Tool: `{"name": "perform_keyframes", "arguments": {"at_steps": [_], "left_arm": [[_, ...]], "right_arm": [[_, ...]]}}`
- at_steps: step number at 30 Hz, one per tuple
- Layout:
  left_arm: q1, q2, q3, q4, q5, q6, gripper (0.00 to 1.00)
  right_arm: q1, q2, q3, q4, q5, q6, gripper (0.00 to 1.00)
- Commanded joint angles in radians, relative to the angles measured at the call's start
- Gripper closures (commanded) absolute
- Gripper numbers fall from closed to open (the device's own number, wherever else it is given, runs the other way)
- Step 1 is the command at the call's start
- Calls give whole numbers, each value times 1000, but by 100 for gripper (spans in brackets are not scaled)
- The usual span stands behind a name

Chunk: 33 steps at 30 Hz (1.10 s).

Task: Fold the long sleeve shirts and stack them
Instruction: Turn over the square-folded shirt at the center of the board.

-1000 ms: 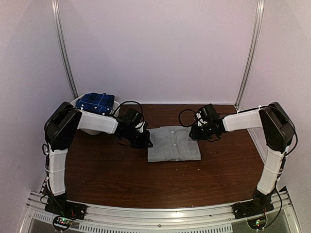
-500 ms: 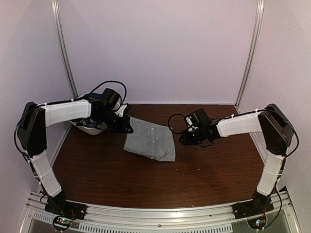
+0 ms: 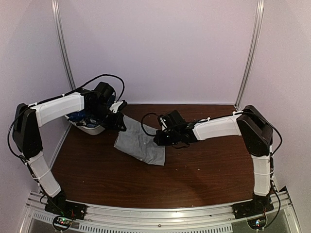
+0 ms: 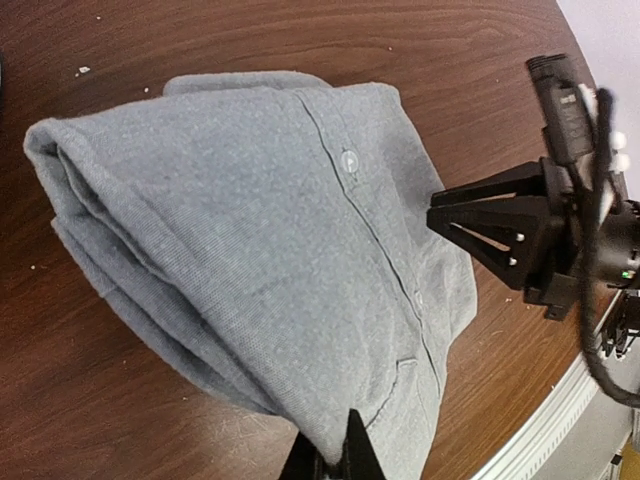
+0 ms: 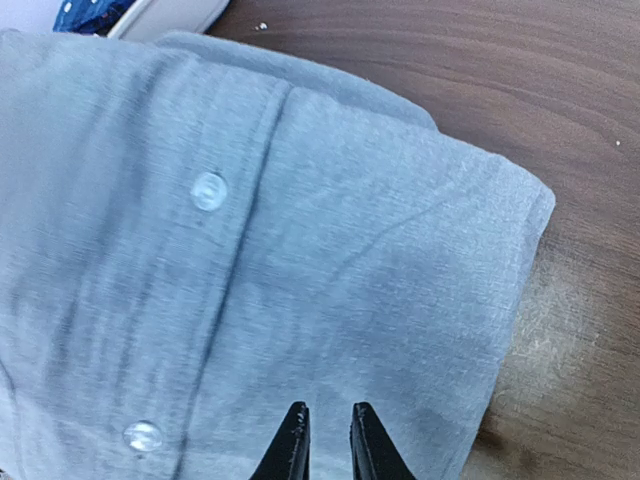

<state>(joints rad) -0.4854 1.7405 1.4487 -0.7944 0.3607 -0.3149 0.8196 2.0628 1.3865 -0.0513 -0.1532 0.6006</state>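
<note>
The grey long sleeve shirt (image 3: 141,144) is folded, its button placket facing up. Its near-right part rests on the table and its far-left end is lifted toward the basket. My left gripper (image 3: 120,124) is shut on that raised end; in the left wrist view the cloth (image 4: 260,250) bunches into the pinched fingertips of that gripper (image 4: 335,452). My right gripper (image 3: 159,139) hovers at the shirt's right edge. In the right wrist view, that gripper (image 5: 327,425) has its jaws a narrow gap apart over the cloth (image 5: 300,230), with nothing between them. A blue plaid shirt (image 3: 76,117) lies in the basket.
The white basket (image 3: 92,129) sits at the far left of the brown table (image 3: 194,170), partly hidden by my left arm; its rim (image 5: 170,12) shows in the right wrist view. Purple walls and metal posts enclose the table.
The grey shirt has been dragged left and its far end lifted toward the basket by my left gripper. My right arm followed leftward, and its jaws narrowed.
</note>
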Motion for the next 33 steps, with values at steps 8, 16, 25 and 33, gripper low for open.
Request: {"name": "perform_keyframes", "arguments": {"at_steps": [8,16,25,33], "left_arm": [[22,-46,120,-65,80,52,100],[20,19,290,11,295,-22,100],[2,47,95,247,380,-116,100],[2,30,23,289,373,-113,100]], "right_arm": [[27,153,89,88,-59,107,86],[98,302,232,319,-218,287,86],[89,421,260,638,-348,456,82],[68,329,108,663,-314,418,79]]}}
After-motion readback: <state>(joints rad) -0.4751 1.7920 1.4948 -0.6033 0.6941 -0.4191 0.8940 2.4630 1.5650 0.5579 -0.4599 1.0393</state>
